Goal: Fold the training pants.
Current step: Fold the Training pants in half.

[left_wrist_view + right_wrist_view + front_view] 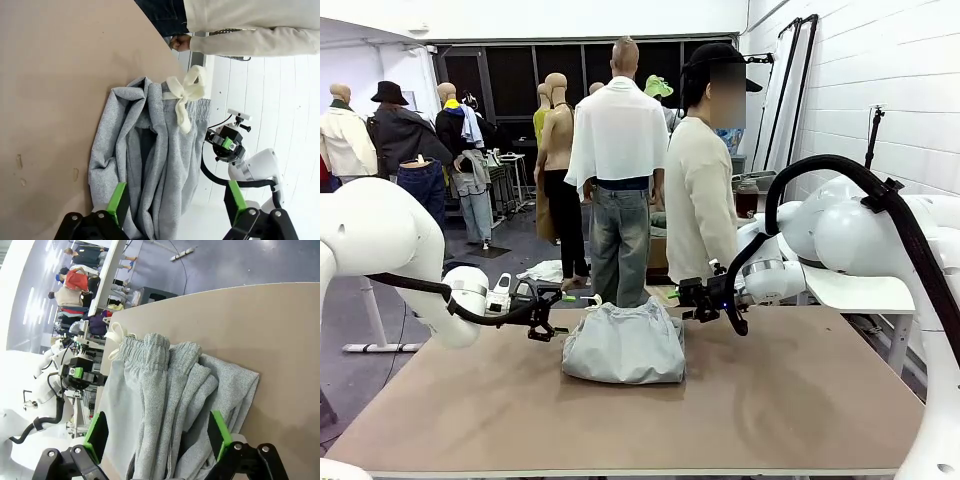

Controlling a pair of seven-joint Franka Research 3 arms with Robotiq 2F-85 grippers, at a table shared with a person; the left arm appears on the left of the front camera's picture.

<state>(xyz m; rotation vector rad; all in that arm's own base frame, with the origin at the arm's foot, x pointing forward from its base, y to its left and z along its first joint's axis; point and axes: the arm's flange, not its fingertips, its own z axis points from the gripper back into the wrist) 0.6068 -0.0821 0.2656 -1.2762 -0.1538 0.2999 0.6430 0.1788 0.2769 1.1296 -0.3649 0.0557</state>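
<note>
Standing wide apart, the jaws of both grippers hold nothing. In the left wrist view the left gripper (175, 202) has one green-padded finger low against the grey cloth's edge and the other out past it, in front of the white wall; whether the near pad touches the fabric I cannot tell. In the right wrist view the right gripper (157, 432) also straddles the cloth, its two green pads on either side of the bunched folds, and contact is equally hard to judge — the fingers' bases are cut off by the picture's bottom edge.

Between them lie the training pants (624, 343), a light grey bundle folded into a compact, roughly square heap at the middle of the table (800, 400), toward its far edge. From the front, the left gripper (542, 322) sits just beside the bundle's left top corner and the right gripper (698, 301) just beside its right top corner. The gathered waistband shows in both wrist views, with a cream drawstring bow (187, 92) lying on it; the legs are tucked under, hidden in the folds.

Across the table stands a person (700, 200) in a cream top — the lower body hidden behind the right arm — with a hand (179, 42) near the table's far edge.
</note>
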